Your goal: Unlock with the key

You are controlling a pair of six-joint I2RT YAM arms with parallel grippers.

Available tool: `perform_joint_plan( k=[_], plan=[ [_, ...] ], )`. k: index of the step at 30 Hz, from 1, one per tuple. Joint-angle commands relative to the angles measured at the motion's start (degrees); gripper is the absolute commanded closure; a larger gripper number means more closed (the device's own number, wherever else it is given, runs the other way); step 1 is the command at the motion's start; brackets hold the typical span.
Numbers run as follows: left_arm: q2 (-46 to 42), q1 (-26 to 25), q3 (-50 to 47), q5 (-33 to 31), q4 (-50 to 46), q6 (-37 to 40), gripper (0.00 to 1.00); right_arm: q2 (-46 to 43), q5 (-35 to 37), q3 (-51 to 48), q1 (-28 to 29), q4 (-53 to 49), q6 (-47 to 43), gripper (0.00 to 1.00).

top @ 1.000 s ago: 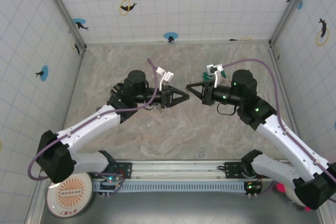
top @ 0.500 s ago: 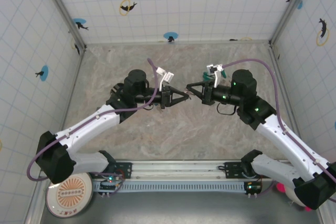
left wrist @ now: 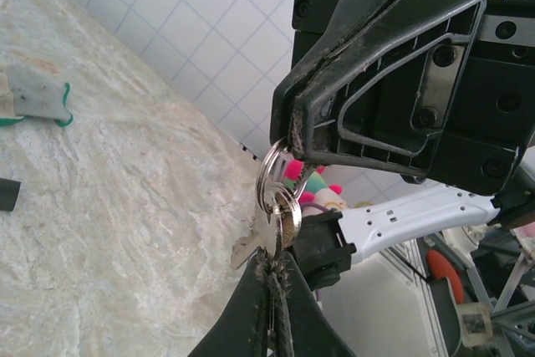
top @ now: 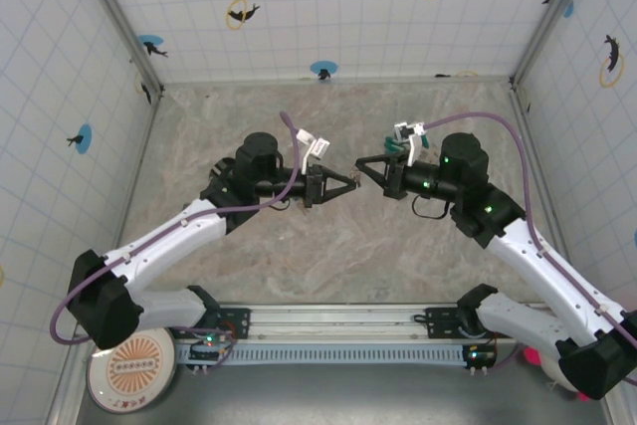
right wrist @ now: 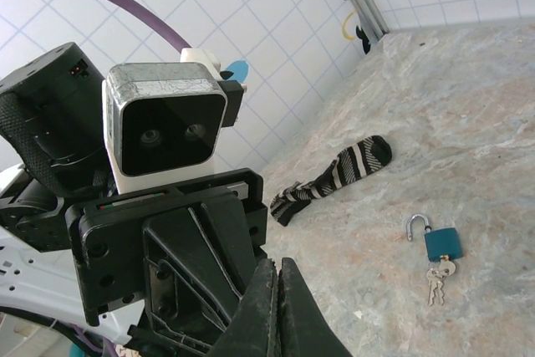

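While I am watching through the left wrist camera, the left gripper [left wrist: 272, 272] is pinching shut on the key [left wrist: 259, 238], and the right gripper [left wrist: 292, 146] is clamping the ring [left wrist: 269, 175] from above. The key's blade is slanting down-left in that view. Both are hanging over the mid-table [top: 328, 256], walls well apart. A blue padlock [right wrist: 441, 242], shackle open, is lying near a striped sock [right wrist: 334, 180].
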Motion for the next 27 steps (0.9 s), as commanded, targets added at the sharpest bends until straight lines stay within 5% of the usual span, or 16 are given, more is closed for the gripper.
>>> perform_joint_plan(
  k=[1, 5, 13, 16, 19, 27],
  plan=[
    [-0.9, 0.1, -0.4, -0.6, -1.4, 1.9, 0.92, -1.3, 0.7, -1.1, -0.7, 1.3, -0.2, 1.0],
    [-1.1, 0.1, -0.6, -0.8, -1.8, 2.1, 1.0, -1.4, 0.8, -1.5, -1.1, 2.1, 0.5, 1.0],
    [0.8, 0.0, 3.8, -5.6, -12.1, 6.4, 1.0, -1.1, 2.4, -3.4, -1.4, 1.1, -0.5, 0.99],
    [3.6, 0.1, 7.4, -8.0, -19.7, 9.1, 1.0, -1.6, 5.4, -5.1, -1.8, 0.6, -1.0, 0.75],
    [8.1, 0.1, 12.4, -11.0, -29.8, 12.7, 1.0, -2.5, 8.2, -7.0, -2.3, 0.5, -1.2, 0.66],
    [13.8, 0.0, 18.2, -8.6, -39.8, 17.8, 1.0, -4.1, 6.3, -12.5, -2.9, 4.7, -0.1, 0.72]
  ],
)
